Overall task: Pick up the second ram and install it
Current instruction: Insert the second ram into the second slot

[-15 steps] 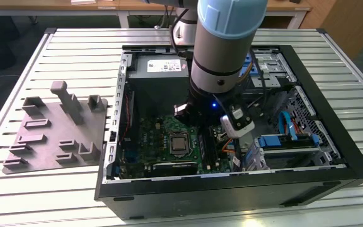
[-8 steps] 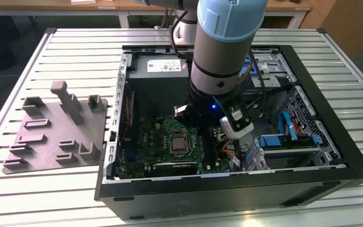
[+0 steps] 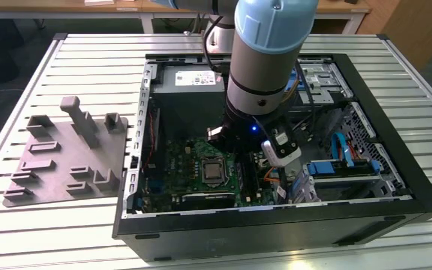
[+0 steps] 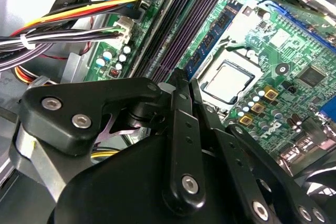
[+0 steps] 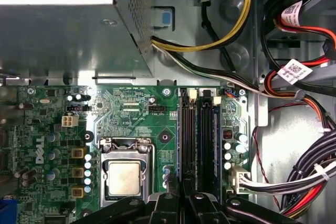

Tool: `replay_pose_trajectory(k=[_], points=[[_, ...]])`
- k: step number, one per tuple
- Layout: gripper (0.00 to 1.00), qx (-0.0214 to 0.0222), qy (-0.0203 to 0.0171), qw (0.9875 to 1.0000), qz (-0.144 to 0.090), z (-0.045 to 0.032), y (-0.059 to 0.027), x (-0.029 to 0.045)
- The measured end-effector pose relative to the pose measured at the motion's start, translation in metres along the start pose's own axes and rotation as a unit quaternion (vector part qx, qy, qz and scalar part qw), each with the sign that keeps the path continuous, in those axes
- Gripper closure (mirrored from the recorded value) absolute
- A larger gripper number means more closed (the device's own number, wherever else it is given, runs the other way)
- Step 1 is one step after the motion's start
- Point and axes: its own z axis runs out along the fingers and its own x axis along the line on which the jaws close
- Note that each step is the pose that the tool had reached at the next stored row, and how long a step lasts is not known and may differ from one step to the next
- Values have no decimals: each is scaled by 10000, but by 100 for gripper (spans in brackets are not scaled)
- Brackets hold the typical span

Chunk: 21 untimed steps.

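Ram stick (image 5: 216, 145) seated in motherboard slot; fingers (image 4: 181, 85) pinched together just above, grasping nothing visible.

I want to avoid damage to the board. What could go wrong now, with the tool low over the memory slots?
1. The tool is low over the narrow memory slots; a small sideways error might press a slot wall.
2. The cable bundle plugs in right beside those slots; the arm may snag it.
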Motion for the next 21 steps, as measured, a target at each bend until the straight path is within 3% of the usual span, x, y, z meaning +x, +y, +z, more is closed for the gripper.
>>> replay_pose_trajectory(k=[14, 21], points=[[86, 1, 0, 10000, 0, 87, 30, -21], [86, 0, 0, 10000, 0, 93, 119, -21]])
